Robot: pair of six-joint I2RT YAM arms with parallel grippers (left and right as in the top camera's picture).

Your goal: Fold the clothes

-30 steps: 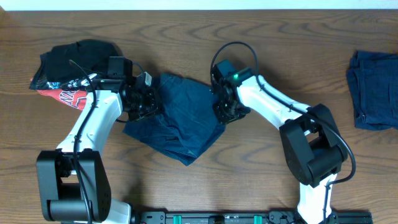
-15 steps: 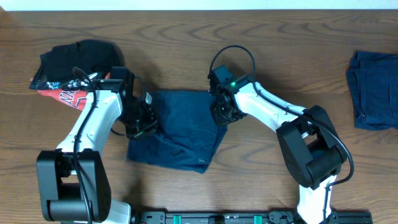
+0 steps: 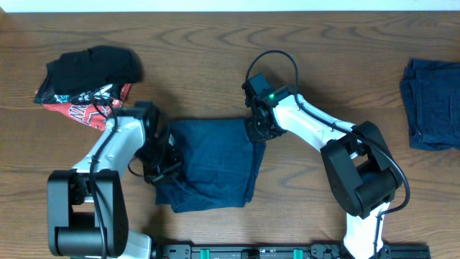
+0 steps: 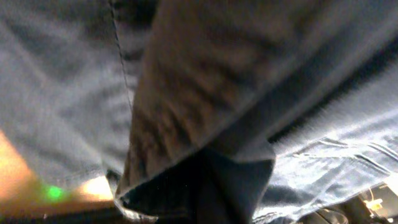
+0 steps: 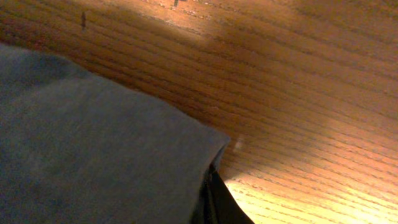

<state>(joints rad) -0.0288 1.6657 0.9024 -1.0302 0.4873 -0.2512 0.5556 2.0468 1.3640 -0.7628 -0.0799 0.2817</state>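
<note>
1. Far left, I am leaving the black garment (image 3: 93,66) and the red-black-white printed garment (image 3: 79,111) heaped together at the table's (image 3: 309,43) back corner. They are well apart from my work and need no attention in this step.
2. My left gripper (image 3: 164,155) is clamping fully closed at the left edge of the navy shorts (image 3: 212,162). Its wrist camera is filling with bunched blue cloth, so I judge a fold is pinched there. I am aiming to release that pinch now, so the layer can settle where I have drawn it.
3. The shorts are lying in the middle of the table as a rough rectangle, with the lower edge uneven and wrinkled. For a clean fold, I am keeping my right hand still while only the left one moves the cloth.
4. My right gripper (image 3: 257,131) is sitting at the shorts' upper right corner. Its wrist view shows the cloth edge meeting a dark fingertip, but I cannot tell whether the jaws are gripping it. I judge I should keep that hand still until I open it, or the corner may shift and skew the fold.
5. Far right, a folded blue piece (image 3: 431,104) is resting at the table edge, probably where this one belongs afterwards.
</note>
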